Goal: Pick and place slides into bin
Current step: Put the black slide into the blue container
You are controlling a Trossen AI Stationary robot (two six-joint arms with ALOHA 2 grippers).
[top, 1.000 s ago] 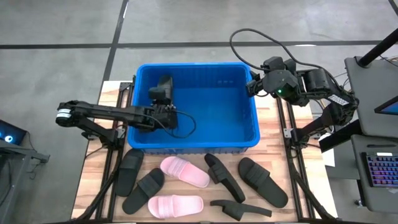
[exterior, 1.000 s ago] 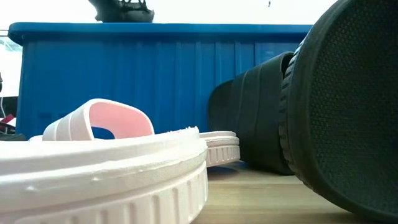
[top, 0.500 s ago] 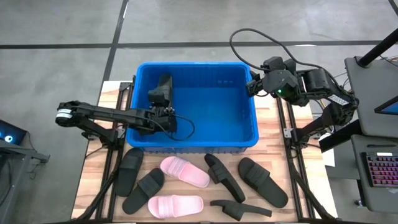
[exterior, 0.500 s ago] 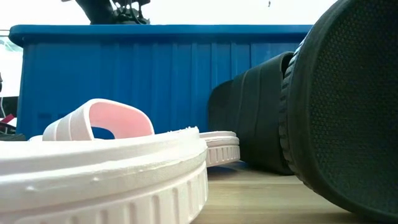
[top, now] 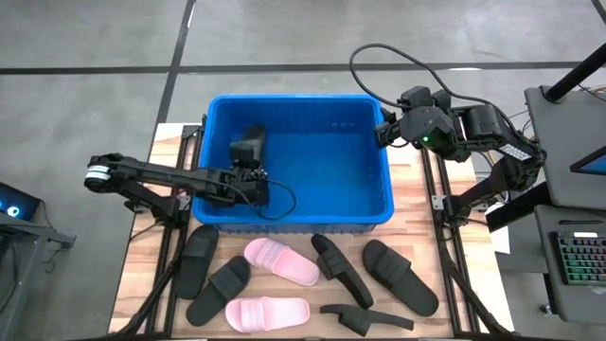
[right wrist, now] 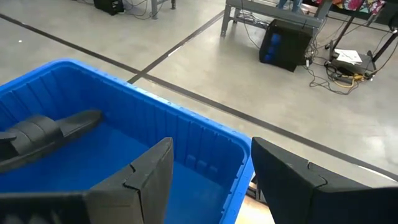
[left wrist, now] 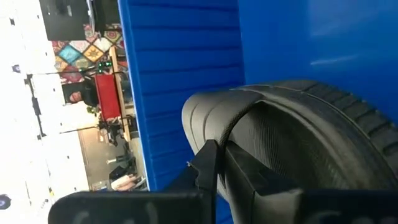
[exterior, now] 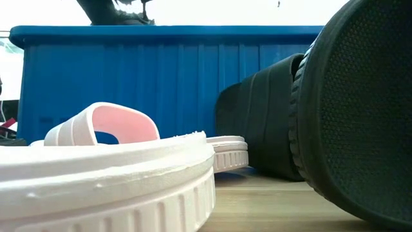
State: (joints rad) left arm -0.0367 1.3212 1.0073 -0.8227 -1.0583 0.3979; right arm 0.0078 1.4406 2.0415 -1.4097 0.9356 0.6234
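High view, front of the tabletop: seven slides lie loose between the bin and the front edge. From the left edge come a black slide (top: 197, 261), another black one (top: 220, 289), a pink slide (top: 281, 261) and a second pink slide (top: 267, 313) closest to the front edge.
Right half of the row: a black slide (top: 341, 269), a black slide on its side (top: 365, 318) and a black slide (top: 400, 275) nearest the right edge, all apart from the bin wall.
Low view: a pink slide's sole (exterior: 109, 187) and a black sole (exterior: 360, 109) crowd the lens, and the bin's front wall rises behind them and hides its floor.
Bin: the blue bin (top: 379, 204) fills the rear middle of the tabletop; its right part is bare blue floor.
Bin contents: one black slide (top: 248, 147) is inside at the left wall, sole down with its strap on top.
Left arm: it reaches in low from the left edge, over the bin's left rim, forearm level; the left gripper (top: 248, 175) clamps that slide, and the left wrist view shows a dark finger (left wrist: 208, 168) pressed against its strap (left wrist: 273, 137).
Right arm: folded at the rear right corner, the right gripper (top: 386, 133) hangs above the bin's rear right rim, fingers (right wrist: 140, 177) spread wide with nothing between them.
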